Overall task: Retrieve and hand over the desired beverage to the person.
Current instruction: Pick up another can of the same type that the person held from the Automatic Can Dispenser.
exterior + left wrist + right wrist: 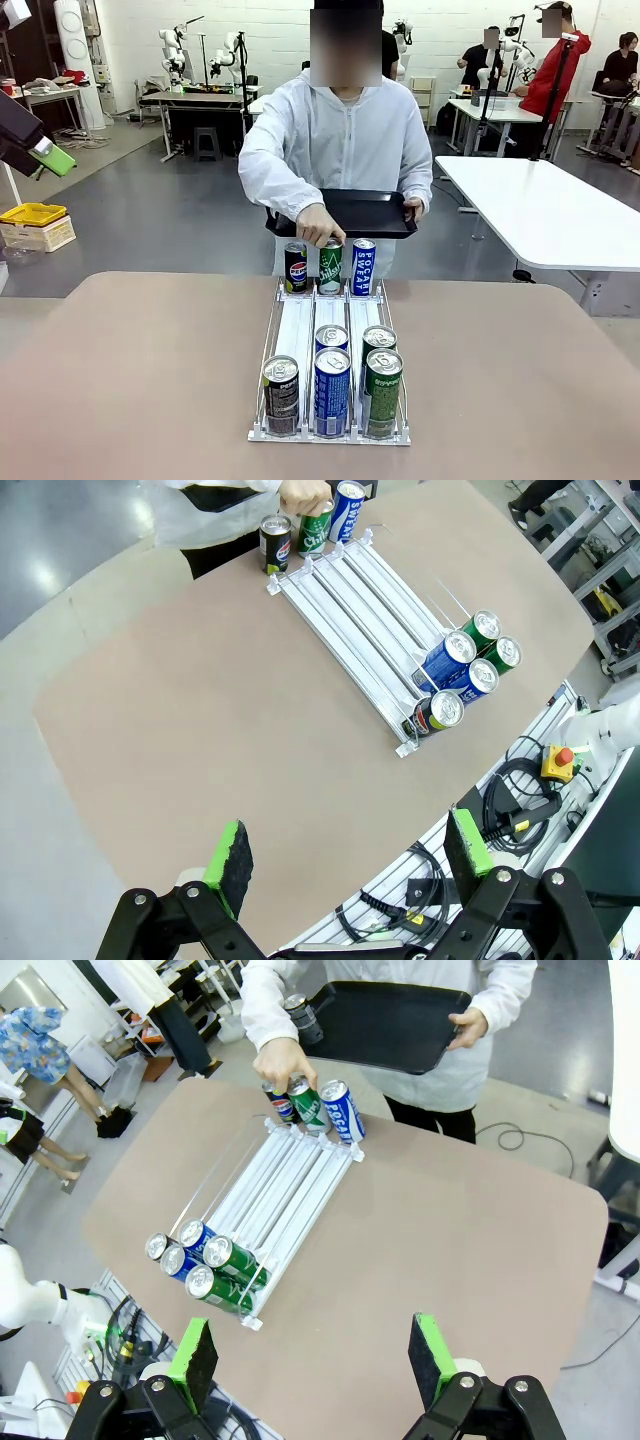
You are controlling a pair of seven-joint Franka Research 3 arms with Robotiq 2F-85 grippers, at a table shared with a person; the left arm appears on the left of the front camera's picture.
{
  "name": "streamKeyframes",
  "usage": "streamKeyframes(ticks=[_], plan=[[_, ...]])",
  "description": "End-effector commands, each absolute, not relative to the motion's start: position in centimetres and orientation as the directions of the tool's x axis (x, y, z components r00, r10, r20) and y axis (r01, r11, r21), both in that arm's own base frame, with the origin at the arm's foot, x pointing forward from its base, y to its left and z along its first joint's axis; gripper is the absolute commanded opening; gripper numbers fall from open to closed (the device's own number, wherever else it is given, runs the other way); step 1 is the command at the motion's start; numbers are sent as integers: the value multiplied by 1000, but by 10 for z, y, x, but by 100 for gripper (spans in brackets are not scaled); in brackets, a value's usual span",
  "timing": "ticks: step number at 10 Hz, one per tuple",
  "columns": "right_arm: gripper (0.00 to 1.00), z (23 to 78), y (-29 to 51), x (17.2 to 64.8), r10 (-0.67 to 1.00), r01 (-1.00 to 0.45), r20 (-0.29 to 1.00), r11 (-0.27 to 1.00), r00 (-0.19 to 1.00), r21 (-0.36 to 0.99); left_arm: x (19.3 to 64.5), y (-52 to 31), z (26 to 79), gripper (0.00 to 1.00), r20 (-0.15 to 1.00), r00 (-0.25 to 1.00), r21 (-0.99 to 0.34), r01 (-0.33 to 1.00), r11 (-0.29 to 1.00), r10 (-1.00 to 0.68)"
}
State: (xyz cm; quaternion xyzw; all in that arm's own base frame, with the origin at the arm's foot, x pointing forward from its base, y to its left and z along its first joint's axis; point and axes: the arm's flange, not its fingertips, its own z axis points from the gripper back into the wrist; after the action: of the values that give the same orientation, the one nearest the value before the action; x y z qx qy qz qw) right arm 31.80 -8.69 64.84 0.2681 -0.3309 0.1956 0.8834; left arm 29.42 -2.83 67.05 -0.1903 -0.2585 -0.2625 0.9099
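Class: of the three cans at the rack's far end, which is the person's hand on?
The green middle can: the hand covers its top; the black Pepsi can and blue Pocari Sweat can show bare tops.

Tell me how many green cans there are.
3. The front green can and the green can behind it stand at the rack's near end, right lane; the third green can stands at the far end, under the person's hand. None seems hidden.
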Motion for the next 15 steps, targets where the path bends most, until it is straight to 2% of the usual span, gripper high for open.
streamKeyframes(ticks=[1,3,5,6,7,9,11,13,14,15], plan=[[100,649,-86,320,162,-544,703,758,692,360,294,-30,671,100,581,726,-219,576,788,-369],[100,653,-62,323,213,-543,673,774,709,327,294,-30,671,100,581,726,-219,576,788,-369],[100,662,12,330,279,-502,542,803,793,320,294,-30,671,100,581,726,-219,576,788,-369],[100,659,56,333,205,-384,508,880,837,278,294,-30,671,100,581,726,-219,576,788,-369],[100,649,99,331,160,-283,398,919,903,273,294,-30,671,100,581,726,-219,576,788,-369],[100,629,162,321,124,-187,239,947,963,261,294,-30,671,100,581,726,-219,576,788,-369],[100,600,193,318,116,-152,172,966,978,209,294,-30,671,100,581,726,-219,576,788,-369],[100,581,207,322,112,-142,124,954,986,266,294,-30,671,100,581,726,-219,576,788,-369],[100,578,205,323,138,-169,129,947,982,273,294,-30,671,100,581,726,-219,576,788,-369],[100,576,204,316,120,-152,153,964,981,217,294,-30,671,100,581,726,-219,576,788,-369]])
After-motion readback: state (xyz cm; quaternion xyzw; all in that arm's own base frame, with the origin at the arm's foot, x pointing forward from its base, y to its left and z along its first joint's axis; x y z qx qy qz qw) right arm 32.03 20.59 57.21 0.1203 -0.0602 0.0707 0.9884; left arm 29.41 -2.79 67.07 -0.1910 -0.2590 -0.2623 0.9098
